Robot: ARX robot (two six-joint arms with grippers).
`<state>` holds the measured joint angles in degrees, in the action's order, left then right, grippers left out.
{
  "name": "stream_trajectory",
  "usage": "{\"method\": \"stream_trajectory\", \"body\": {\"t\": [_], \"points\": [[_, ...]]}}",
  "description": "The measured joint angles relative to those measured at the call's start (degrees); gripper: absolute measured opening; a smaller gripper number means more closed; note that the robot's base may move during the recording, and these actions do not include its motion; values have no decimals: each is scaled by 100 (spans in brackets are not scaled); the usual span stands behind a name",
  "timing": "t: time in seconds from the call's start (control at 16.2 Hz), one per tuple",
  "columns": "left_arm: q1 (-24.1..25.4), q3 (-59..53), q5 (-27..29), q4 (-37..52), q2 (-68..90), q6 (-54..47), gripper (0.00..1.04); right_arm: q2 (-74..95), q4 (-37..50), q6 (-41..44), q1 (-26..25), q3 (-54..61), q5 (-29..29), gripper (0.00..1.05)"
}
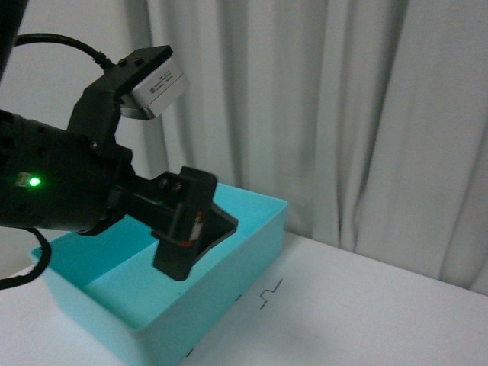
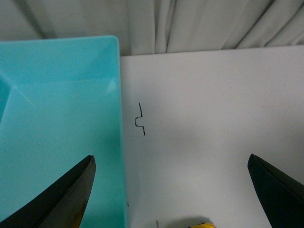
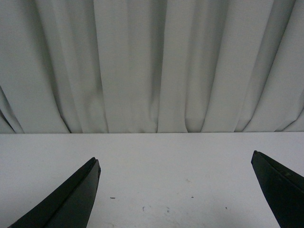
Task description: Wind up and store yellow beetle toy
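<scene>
Left gripper (image 2: 171, 159), released, straddles the turquoise bin's (image 2: 57, 118) right wall; the yellow beetle toy (image 2: 202, 225) barely shows on the tabletop (image 2: 213, 109); right gripper (image 3: 175, 158) also released.

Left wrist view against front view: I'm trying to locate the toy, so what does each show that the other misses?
Only the left wrist view shows a sliver of what is probably the yellow beetle toy at the picture's edge, on the white table beside the teal bin; it also shows the left claw is open. Only the front view shows the left arm, its green light and wrist camera. Both show the claw, bin, table, a black mark and the curtain.
</scene>
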<state>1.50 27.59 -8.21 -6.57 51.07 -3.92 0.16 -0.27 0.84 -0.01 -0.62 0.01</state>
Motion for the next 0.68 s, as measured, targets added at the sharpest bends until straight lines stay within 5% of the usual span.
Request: {"method": "stream_trajectory", "body": {"t": [0.25, 0.68], "points": [[315, 640, -417, -743, 988, -2688, 98, 0, 7, 0, 0, 0, 0, 98], [-774, 767, 632, -1687, 2240, -6111, 98, 0, 7, 0, 0, 0, 0, 98]]}}
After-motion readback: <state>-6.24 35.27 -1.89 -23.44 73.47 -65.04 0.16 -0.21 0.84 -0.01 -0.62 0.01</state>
